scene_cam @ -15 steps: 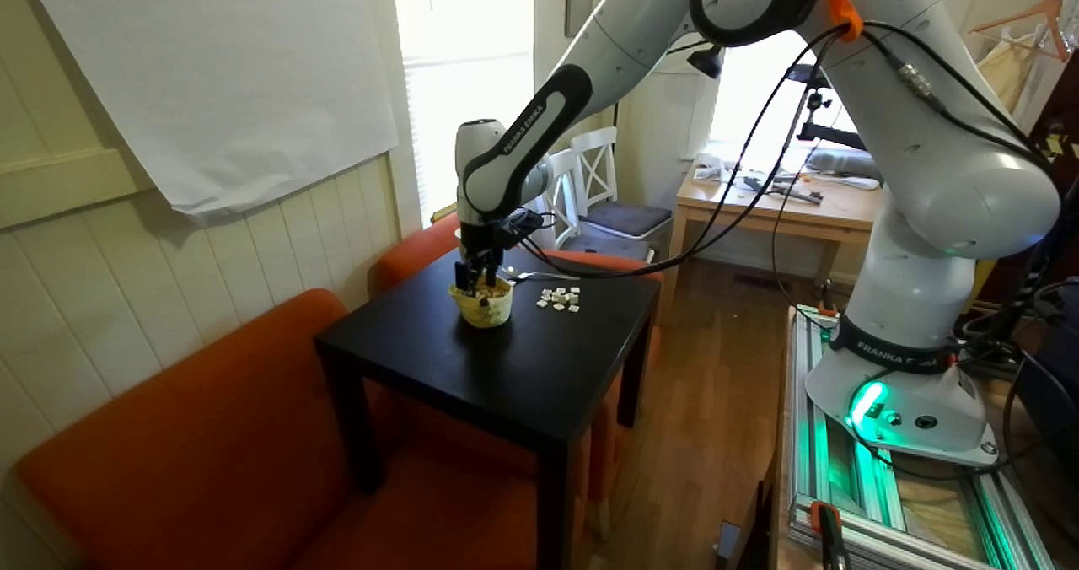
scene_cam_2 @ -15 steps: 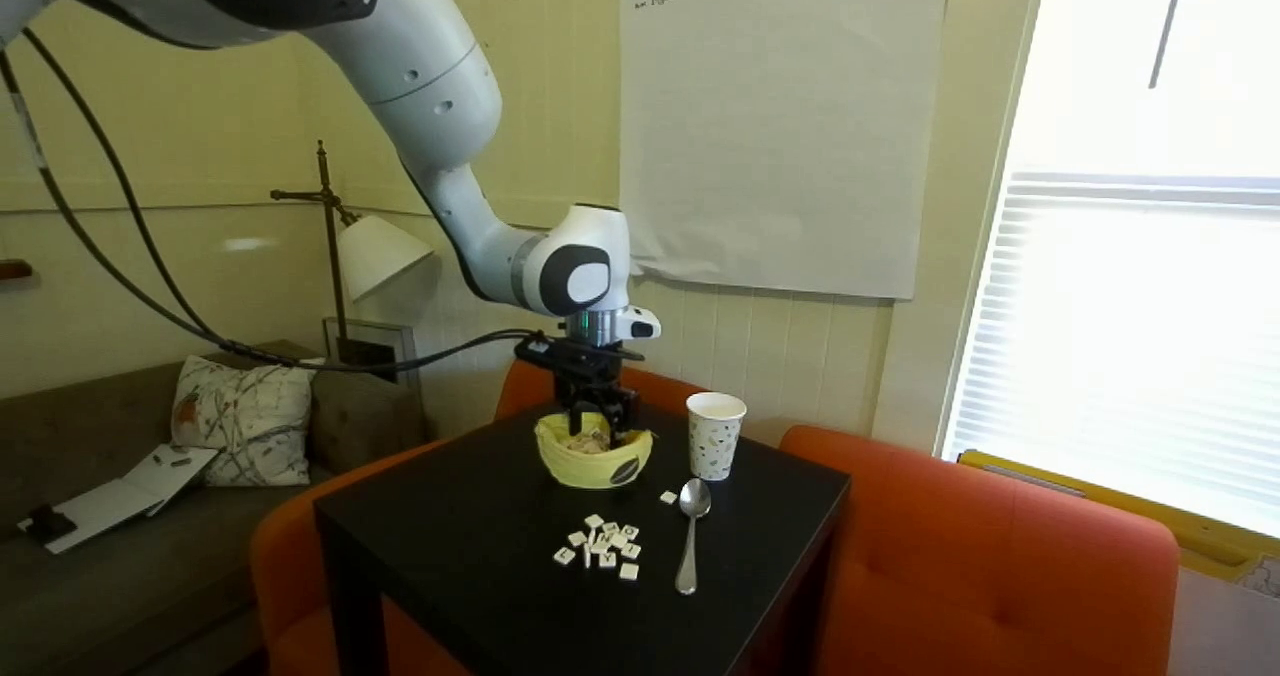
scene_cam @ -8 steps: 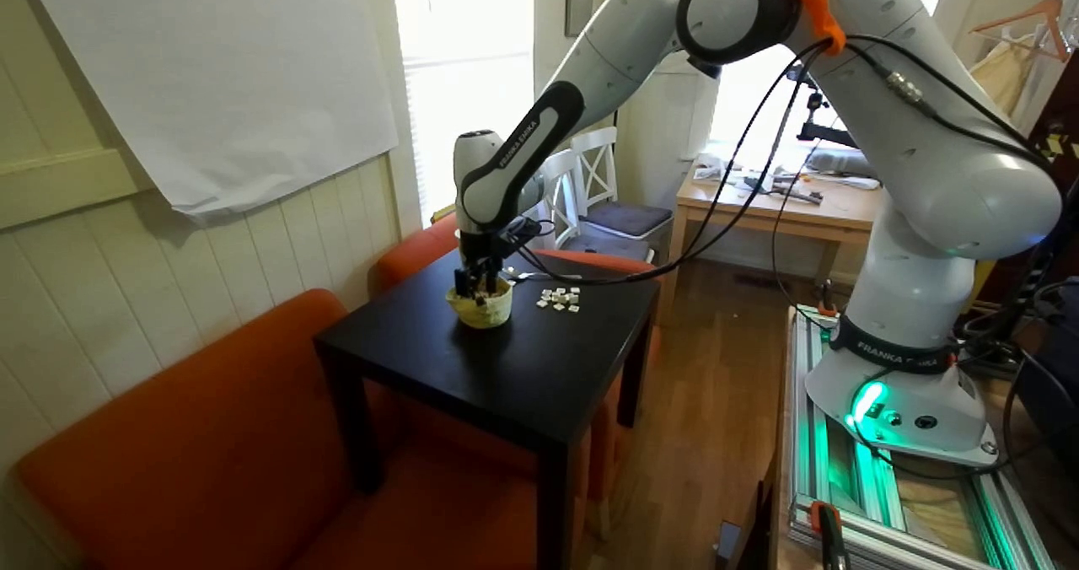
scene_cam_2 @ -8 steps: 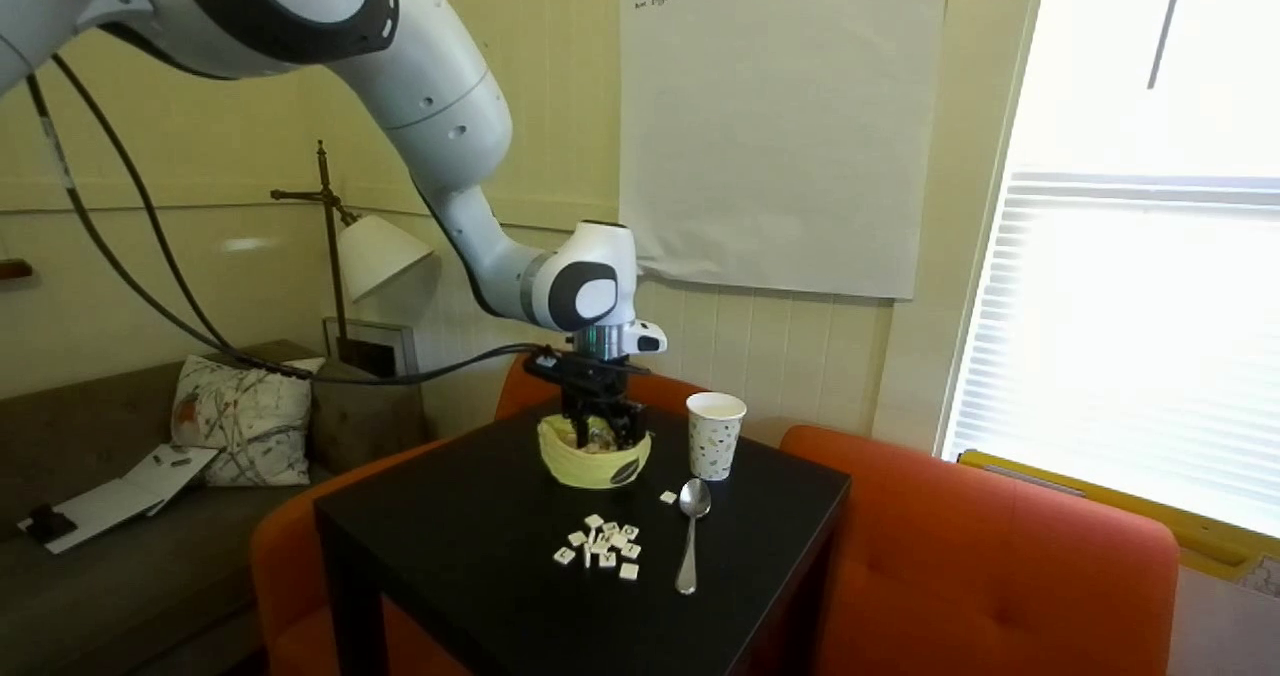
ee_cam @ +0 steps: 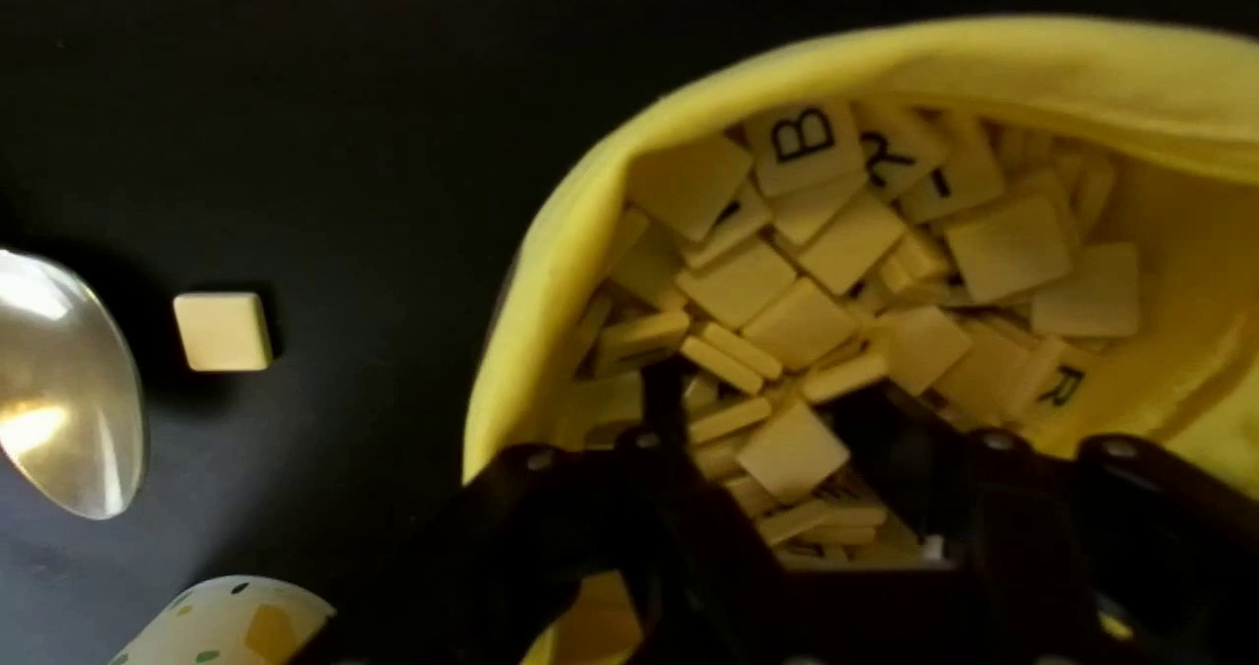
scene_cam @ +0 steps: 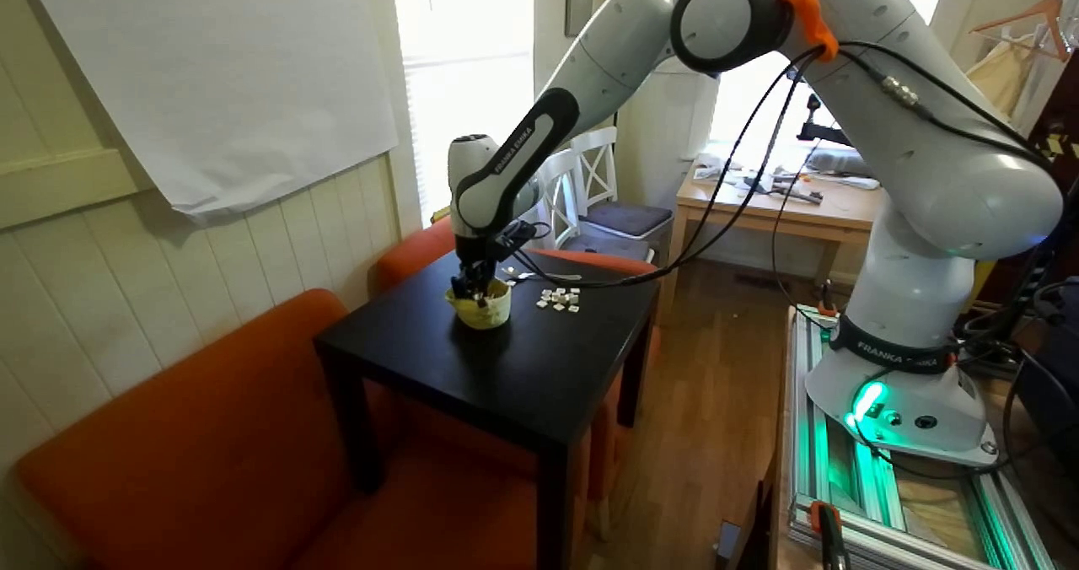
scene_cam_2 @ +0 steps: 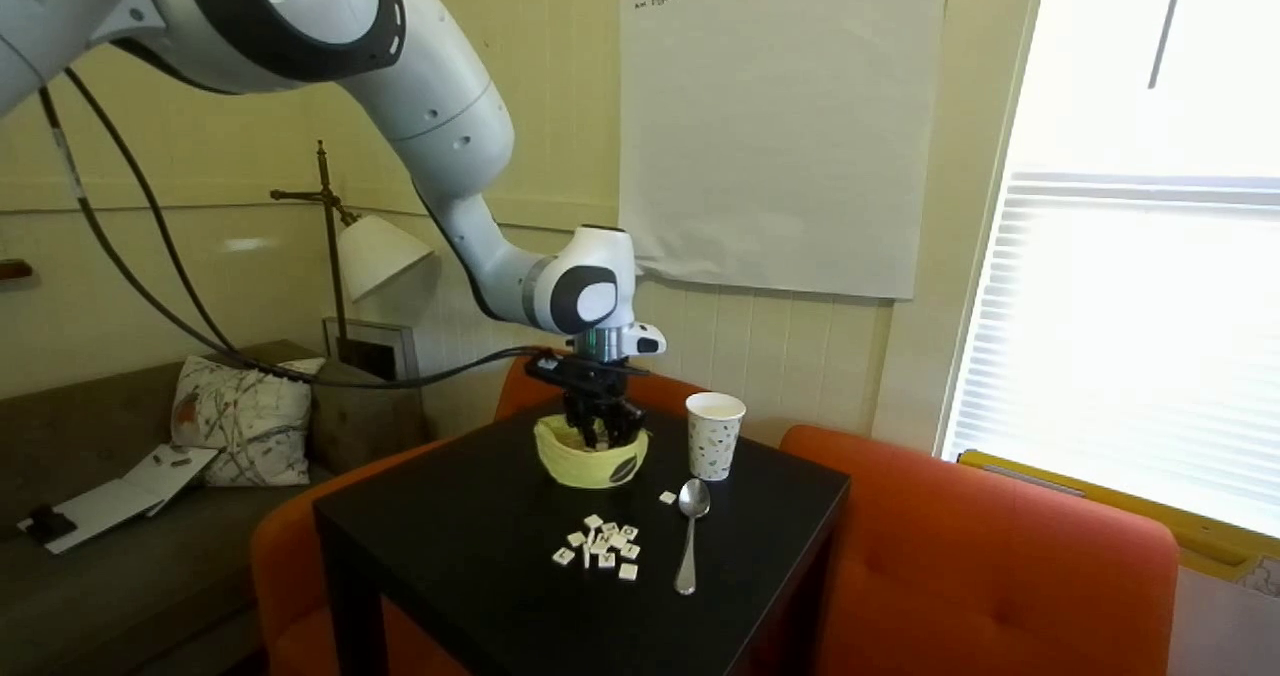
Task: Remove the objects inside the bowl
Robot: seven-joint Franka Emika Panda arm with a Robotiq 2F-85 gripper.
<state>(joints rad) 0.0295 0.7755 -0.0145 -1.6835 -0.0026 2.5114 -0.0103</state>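
The yellow bowl [scene_cam: 480, 315] stands on the black table in both exterior views [scene_cam_2: 583, 469]. In the wrist view its rim [ee_cam: 507, 370] surrounds many cream letter tiles [ee_cam: 799, 325], some flat, some on edge. My gripper [ee_cam: 762, 399] reaches down into the bowl, with its black fingers among the tiles. The fingers are partly closed but apart, and several tiles lie between them, one flat tile [ee_cam: 793, 452] close to the right-hand finger. In both exterior views the gripper [scene_cam: 472, 287] is inside the bowl, with its fingertips [scene_cam_2: 605, 428] mostly hidden. Whether any tile is pinched cannot be told.
Several loose tiles [scene_cam_2: 600, 544] lie on the table [scene_cam_2: 470, 546] beside a spoon [scene_cam_2: 688, 546]. One single tile [ee_cam: 222, 332] lies between spoon and bowl. A paper cup [scene_cam_2: 714, 441] stands close to the bowl. Orange seats [scene_cam_2: 980, 556] surround the table.
The arm has moved down, taking the gripper deeper into the bowl. The fingers have come closer together. The bowl has shifted very slightly.
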